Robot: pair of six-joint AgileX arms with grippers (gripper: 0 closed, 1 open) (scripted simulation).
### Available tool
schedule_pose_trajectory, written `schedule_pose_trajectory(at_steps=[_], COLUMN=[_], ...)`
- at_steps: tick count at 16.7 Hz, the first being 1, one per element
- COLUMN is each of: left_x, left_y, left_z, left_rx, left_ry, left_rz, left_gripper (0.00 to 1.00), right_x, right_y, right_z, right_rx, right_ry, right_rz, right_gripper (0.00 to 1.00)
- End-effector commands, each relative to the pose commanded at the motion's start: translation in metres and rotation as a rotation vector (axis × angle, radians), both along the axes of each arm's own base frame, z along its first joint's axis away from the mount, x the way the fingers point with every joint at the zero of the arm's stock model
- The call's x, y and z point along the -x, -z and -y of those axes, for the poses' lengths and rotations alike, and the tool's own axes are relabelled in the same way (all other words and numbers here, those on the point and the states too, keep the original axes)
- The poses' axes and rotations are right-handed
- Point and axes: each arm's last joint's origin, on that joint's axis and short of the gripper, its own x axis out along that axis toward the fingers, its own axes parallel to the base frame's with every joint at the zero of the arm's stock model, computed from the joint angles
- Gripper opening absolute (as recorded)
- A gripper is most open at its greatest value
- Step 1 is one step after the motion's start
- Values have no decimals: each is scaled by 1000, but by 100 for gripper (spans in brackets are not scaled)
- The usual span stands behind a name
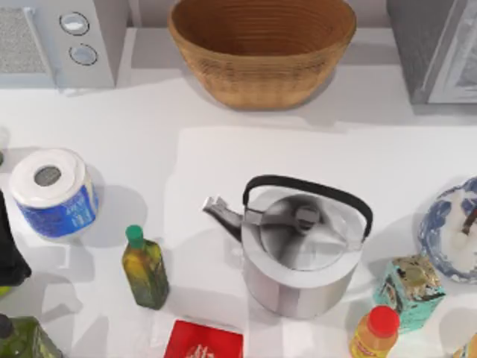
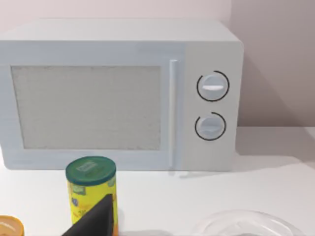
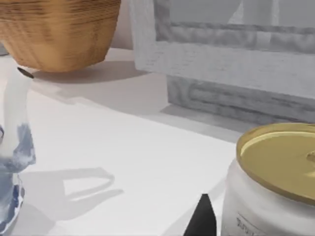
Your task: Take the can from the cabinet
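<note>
One kettle (image 1: 302,250), one basket (image 1: 261,48) (wicker), at least three bottles (image 1: 144,267).

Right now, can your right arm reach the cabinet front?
Probably yes. From the right gripper, beside the gold-lidded jar, bare table runs up to the cabinet; the wicker basket stands off to one side.

The white counter (image 1: 223,149) carries a microwave (image 1: 59,41) at the far left, a wicker basket (image 1: 261,48) at far centre and a grey cabinet (image 1: 436,48) at the far right. A steel kettle (image 1: 298,250) stands near centre, with a paper roll (image 1: 52,190) and an oil bottle (image 1: 145,268) on the left. At the right are a blue-white vase (image 1: 451,231), a teal box (image 1: 410,291) and a red-capped bottle (image 1: 373,335). A red packet (image 1: 205,341) lies at the near edge.
</note>
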Motion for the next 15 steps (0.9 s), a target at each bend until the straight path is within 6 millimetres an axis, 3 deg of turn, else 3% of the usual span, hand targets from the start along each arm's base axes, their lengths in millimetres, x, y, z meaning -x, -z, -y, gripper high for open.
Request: schedule_pose_trajectory(at_steps=[7, 11, 15], left_x=[0, 0, 0], left_y=[0, 0, 0], left_z=[0, 0, 0], left_rx=[0, 0, 0], left_ry=[0, 0, 0], left_rz=[0, 0, 0], left_gripper=[100, 100, 100], right_x=[-4, -4, -4], right_y=[1, 0, 0], right_z=[-22, -23, -23], right_rx=[38, 39, 39], right_ry=[-62, -65, -65], right_rz=[46, 47, 47], right_gripper=[0, 0, 30])
